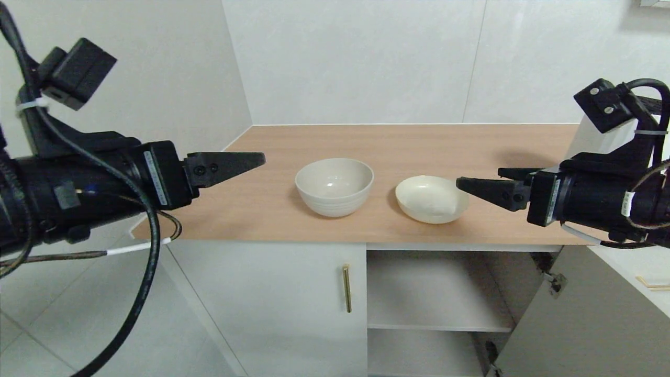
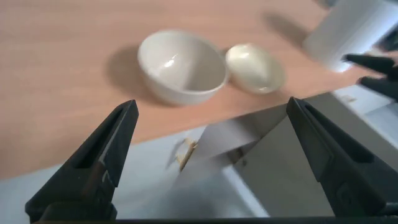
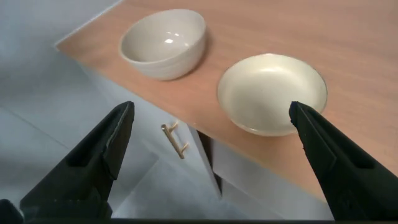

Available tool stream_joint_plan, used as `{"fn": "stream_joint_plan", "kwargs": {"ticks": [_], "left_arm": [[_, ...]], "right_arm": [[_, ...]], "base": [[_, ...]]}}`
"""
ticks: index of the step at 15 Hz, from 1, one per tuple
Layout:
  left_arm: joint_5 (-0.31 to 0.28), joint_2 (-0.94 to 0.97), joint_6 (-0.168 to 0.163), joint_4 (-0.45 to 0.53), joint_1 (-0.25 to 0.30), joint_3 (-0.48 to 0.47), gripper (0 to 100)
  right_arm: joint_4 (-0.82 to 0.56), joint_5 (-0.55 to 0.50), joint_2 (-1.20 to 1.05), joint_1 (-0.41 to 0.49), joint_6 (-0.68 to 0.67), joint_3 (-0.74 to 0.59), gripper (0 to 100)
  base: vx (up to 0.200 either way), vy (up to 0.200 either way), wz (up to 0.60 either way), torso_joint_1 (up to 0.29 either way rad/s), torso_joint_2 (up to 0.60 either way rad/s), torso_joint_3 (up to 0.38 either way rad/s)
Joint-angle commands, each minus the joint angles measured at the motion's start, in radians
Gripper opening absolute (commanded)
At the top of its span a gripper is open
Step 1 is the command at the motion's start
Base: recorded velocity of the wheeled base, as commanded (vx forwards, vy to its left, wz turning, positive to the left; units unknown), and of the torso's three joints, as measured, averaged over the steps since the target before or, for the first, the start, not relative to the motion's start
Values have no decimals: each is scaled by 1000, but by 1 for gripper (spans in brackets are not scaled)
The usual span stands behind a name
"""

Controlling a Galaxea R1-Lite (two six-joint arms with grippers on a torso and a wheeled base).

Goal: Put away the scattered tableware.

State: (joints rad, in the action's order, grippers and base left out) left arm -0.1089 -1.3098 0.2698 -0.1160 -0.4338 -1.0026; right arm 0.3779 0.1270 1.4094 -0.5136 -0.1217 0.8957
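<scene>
Two cream bowls sit on the wooden countertop [image 1: 398, 141]. The deeper bowl [image 1: 334, 186] [image 2: 181, 67] [image 3: 163, 42] stands left of the shallower bowl [image 1: 432, 198] [image 2: 255, 68] [image 3: 272, 93]. My left gripper [image 1: 251, 159] [image 2: 211, 149] hovers open to the left of the deep bowl, above the counter's front left corner. My right gripper [image 1: 479, 186] [image 3: 208, 155] hangs open just right of the shallow bowl, its fingertips [image 1: 463, 184] close to that bowl's rim. Neither gripper holds anything.
Below the counter, a white cabinet has its left door [image 1: 293, 309] closed, with a gold handle [image 1: 346, 288]. Its right door [image 1: 581, 319] is swung open, showing bare shelves [image 1: 434, 314]. White walls close in behind and on the left. A white surface [image 1: 638, 272] lies at the right.
</scene>
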Motion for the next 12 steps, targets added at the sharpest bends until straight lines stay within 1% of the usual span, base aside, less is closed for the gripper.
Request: {"fn": "stream_joint_plan", "kwargs": {"ticks": [1, 2, 3, 4, 5, 6, 8, 11, 12], "left_arm": [[-3, -117, 11, 220, 27, -186, 100], [-12, -151, 48, 254, 26, -192, 100], [21, -194, 83, 252, 26, -218, 100], [71, -224, 151, 256, 27, -269, 100], [117, -255, 210, 259, 27, -301, 100], [163, -279, 216, 265, 24, -320, 100], [244, -359, 215, 289, -22, -357, 100], [376, -491, 223, 291, -34, -430, 100], [402, -522, 223, 289, -37, -446, 100]], "right_arm": [[-119, -7, 91, 30, -29, 143, 100], [-212, -14, 115, 38, -61, 189, 100], [-277, -29, 131, 43, -98, 212, 100], [-278, -75, 143, 43, -113, 238, 100], [-278, -138, 154, 43, -122, 244, 100], [-278, -201, 172, 43, -124, 256, 100], [-274, -270, 207, 43, -134, 279, 100], [-269, -310, 240, 43, -168, 308, 100], [-269, -314, 244, 43, -168, 308, 100]], "base": [[0, 0, 0, 0, 0, 0], [0, 0, 0, 0, 0, 0], [0, 0, 0, 0, 0, 0], [0, 0, 0, 0, 0, 0], [0, 0, 0, 0, 0, 0], [0, 0, 0, 0, 0, 0], [0, 0, 0, 0, 0, 0], [0, 0, 0, 0, 0, 0], [0, 0, 0, 0, 0, 0]]}}
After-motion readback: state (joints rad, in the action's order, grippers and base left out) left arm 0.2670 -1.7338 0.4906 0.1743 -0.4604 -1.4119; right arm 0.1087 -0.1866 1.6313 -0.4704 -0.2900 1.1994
